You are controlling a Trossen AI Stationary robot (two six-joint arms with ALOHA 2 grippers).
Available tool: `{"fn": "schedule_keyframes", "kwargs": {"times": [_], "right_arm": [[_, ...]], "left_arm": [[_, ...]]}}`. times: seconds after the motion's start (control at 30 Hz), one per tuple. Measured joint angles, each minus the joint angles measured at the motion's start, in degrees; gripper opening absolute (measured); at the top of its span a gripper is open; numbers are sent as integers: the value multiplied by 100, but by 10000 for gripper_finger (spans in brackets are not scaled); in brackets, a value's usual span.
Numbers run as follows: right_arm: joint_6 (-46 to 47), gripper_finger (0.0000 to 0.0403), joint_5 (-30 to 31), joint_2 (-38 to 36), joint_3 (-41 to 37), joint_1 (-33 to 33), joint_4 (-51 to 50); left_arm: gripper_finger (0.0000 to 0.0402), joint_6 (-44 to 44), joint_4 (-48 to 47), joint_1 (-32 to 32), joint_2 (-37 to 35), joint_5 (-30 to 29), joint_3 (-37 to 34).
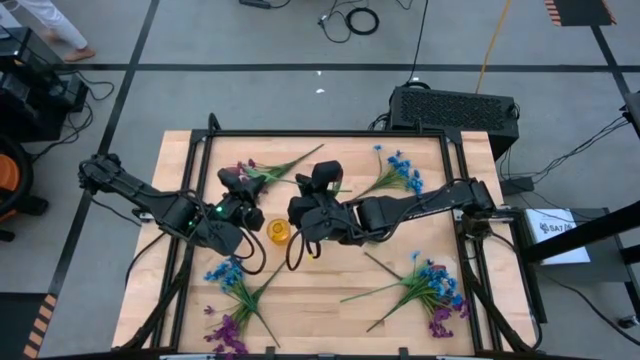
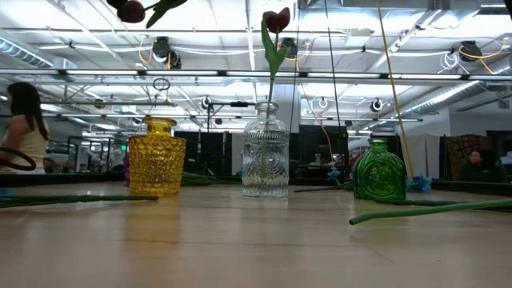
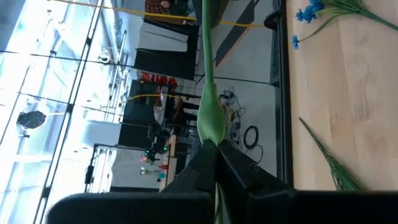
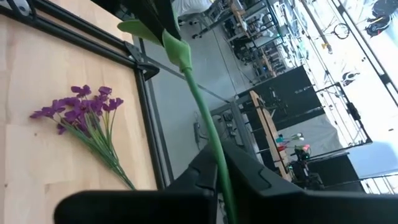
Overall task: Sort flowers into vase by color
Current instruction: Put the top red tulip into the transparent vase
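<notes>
- Sorting barely underway — one dark red flower stands in the clear vase, while the yellow vase and the green vase look empty from table level.
- Left gripper, mid-table, is clenched on a green stem; the blossom is out of its view.
- Right gripper, just beside it, is also clamped on a stem with a leaf near the top.
- Counting vases: three in a row — yellow, clear, green.
- Counting what is left on the table: five sprig clusters from above — blue far right, purple far left, blue and purple near left, and a mixed blue-and-purple heap near right.
- Judging by that, most of the job remains.
</notes>
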Motion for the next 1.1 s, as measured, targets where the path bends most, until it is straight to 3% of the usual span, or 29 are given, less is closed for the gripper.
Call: {"fn": "schedule_keyframes", "kwargs": {"times": [0.43,0.67,0.83,0.97,1.1], "right_arm": [[77,1,-270,-7,0,75,-67],[399,0,-254,-7,0,108,-425],[839,0,-278,-91,-2,120,-861],[1539,0,-363,-432,-2,140,-1375],[2228,0,-823,-973,-2,206,-1810]], "left_arm": [[239,267,68,-146,0,-29,-5],[327,396,292,-628,0,-690,129],[357,246,909,-1067,-4,-1274,402],[354,245,1924,-1475,-9,-1289,509],[342,201,2774,-1855,-7,-1289,511]]}}
